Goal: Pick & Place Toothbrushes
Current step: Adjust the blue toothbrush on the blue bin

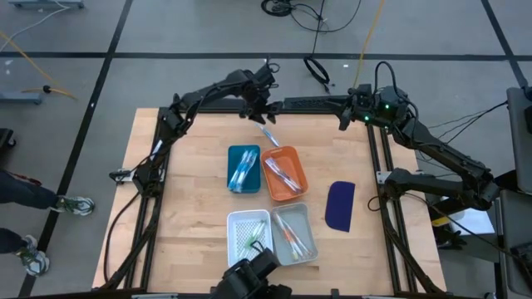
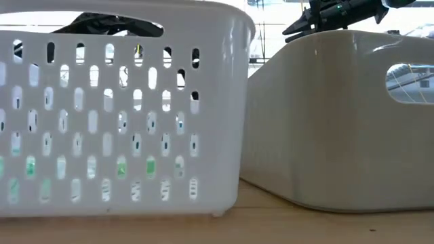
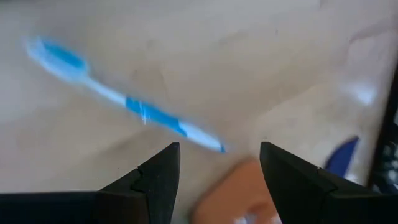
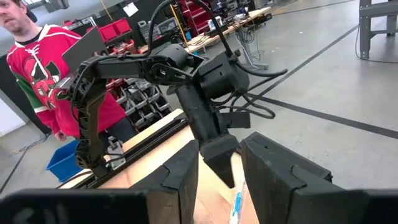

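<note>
A blue-and-white toothbrush (image 3: 134, 107) lies flat on the wooden table (image 1: 191, 191) near its far edge, just beyond the orange tray (image 1: 284, 172). It also shows in the high view as the loose toothbrush (image 1: 268, 134). My left gripper (image 3: 217, 168) hangs open just above it, slanting down, touching nothing. It shows from above as the left gripper (image 1: 263, 115). My right gripper (image 4: 219, 177) waits open and level at the far right, above the table's edge. More toothbrushes lie in the blue tray (image 1: 243, 168), the orange tray, the white tray (image 1: 248, 234) and the grey tray (image 1: 296, 232).
A dark blue flat oblong piece (image 1: 340, 205) lies to the right of the trays. Bare wood lies to the left of the trays. In the low view the white perforated tray (image 2: 115, 115) and the grey tray (image 2: 339, 122) fill the picture. A person (image 4: 37, 68) stands to the left of the table.
</note>
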Action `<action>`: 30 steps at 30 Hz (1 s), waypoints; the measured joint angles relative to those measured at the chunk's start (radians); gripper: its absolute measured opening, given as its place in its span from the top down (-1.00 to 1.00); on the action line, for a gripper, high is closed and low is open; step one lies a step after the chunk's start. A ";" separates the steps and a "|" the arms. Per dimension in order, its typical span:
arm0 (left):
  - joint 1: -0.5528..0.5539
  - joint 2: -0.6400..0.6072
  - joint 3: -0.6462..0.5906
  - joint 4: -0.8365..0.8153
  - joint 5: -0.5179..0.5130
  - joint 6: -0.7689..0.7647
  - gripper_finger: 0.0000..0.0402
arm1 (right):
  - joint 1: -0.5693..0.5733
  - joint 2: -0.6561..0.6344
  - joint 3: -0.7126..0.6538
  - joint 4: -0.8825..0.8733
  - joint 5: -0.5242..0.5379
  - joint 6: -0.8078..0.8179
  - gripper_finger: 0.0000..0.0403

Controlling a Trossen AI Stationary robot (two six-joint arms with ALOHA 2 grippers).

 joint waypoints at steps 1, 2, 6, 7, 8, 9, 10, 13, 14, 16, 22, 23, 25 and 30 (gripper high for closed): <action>0.000 -0.004 0.000 -0.015 0.021 -0.003 -0.11 | 0.000 0.000 0.000 0.000 0.000 0.000 0.42; 0.000 -0.009 0.000 -0.031 0.041 -0.002 -0.11 | 0.000 0.000 0.000 0.001 0.000 0.000 0.42; 0.001 -0.027 0.001 -0.046 0.052 0.000 -0.11 | 0.000 0.000 0.000 0.005 0.000 0.000 0.42; 0.003 -0.033 0.001 -0.048 0.056 0.001 -0.11 | 0.000 0.000 0.000 0.005 0.000 0.000 0.42; 0.005 -0.039 0.001 -0.055 0.066 0.011 -0.11 | 0.000 0.000 0.000 0.005 0.000 0.000 0.42; 0.008 -0.049 0.001 -0.064 0.072 0.030 -0.11 | 0.000 0.000 0.000 0.005 0.000 -0.001 0.42; 0.012 -0.063 0.001 -0.082 0.076 0.053 -0.11 | 0.000 0.000 0.000 0.005 0.000 -0.002 0.42; 0.028 -0.107 0.002 -0.159 0.073 0.171 -0.11 | 0.000 0.000 0.000 0.014 0.000 -0.003 0.42; 0.038 -0.120 0.002 -0.190 0.065 0.228 -0.11 | 0.000 0.000 0.000 0.017 0.000 -0.003 0.42; 0.061 -0.134 0.002 -0.237 0.013 0.361 -0.11 | 0.000 0.000 0.000 0.022 0.000 -0.003 0.42; 0.160 -0.142 0.002 -0.321 -0.039 0.762 -0.11 | -0.001 0.000 0.000 0.044 0.000 -0.004 0.42; 0.179 -0.139 0.002 -0.322 -0.041 0.802 -0.11 | -0.001 0.000 0.000 0.049 0.001 -0.004 0.42; 0.215 -0.134 0.002 -0.333 -0.041 0.876 -0.11 | -0.001 0.000 0.000 0.055 0.002 -0.004 0.42; 0.292 -0.125 0.001 -0.324 -0.046 1.087 -0.11 | -0.001 0.000 0.000 0.055 0.003 -0.004 0.42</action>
